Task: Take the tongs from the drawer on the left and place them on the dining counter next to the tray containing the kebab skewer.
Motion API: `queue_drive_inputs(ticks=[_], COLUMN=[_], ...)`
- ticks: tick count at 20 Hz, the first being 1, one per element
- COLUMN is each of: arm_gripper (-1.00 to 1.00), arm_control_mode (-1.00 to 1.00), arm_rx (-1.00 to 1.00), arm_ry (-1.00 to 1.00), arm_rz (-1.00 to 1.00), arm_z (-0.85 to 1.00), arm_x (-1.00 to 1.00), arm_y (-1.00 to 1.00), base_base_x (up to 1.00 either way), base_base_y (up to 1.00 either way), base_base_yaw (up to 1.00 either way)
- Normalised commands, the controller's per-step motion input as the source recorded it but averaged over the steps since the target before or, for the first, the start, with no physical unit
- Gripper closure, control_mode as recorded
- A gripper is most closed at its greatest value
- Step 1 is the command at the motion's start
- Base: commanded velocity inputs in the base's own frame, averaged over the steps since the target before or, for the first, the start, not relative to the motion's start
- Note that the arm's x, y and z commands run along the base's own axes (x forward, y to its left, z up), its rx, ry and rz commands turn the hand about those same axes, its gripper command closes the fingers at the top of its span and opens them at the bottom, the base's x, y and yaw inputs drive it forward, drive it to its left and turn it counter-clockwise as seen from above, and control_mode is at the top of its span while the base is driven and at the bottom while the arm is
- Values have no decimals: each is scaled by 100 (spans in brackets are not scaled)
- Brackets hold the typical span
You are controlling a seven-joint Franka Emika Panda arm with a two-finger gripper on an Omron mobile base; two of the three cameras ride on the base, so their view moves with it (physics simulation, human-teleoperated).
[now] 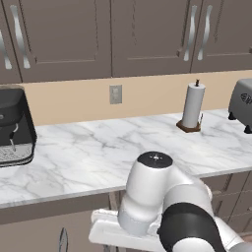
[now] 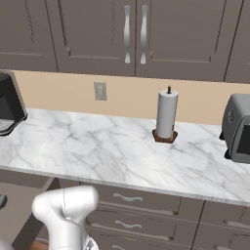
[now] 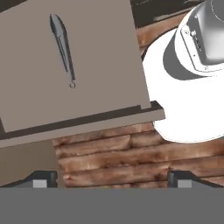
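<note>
Tongs [image 3: 62, 46], a single slim grey pair, lie flat on the floor of the pulled-out drawer [image 3: 100, 65]; in the hand view their long axis runs from upper left to lower right, ring end nearer the drawer front. Above wood flooring [image 3: 127, 153], the gripper [image 3: 112, 179] stands wide, holding nothing.

Tongs [image 3: 62, 46] lie alone in the pulled-out drawer [image 3: 100, 61].

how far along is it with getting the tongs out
Done: the drawer stands pulled open, with the tongs lying loose on its floor. In hand: nothing; the pincer is open, above the drawer's front edge and off the tongs. Left: reach in, grasp them, carry them to the dining counter beside the tray.
</note>
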Motion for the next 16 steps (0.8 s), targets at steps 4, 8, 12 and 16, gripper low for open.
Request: queue_drive_inputs(ticks=[4,8,12,16], arm_gripper=[-100,-100,-100,-100], arm_control_mode=[-100,-100,-100,-100], arm_rx=[-37,-8,0,0], arm_ry=[-1,-4,-4,0], arm_rz=[1,5,16,19], arm_z=[21,7,-9,-14], arm_x=[19,44,60,54], arm_y=[-67,-59,-37,-38], base_base_x=[0,0,0,0], base_base_y=[0,0,0,0], base_base_yaw=[0,0,0,0])
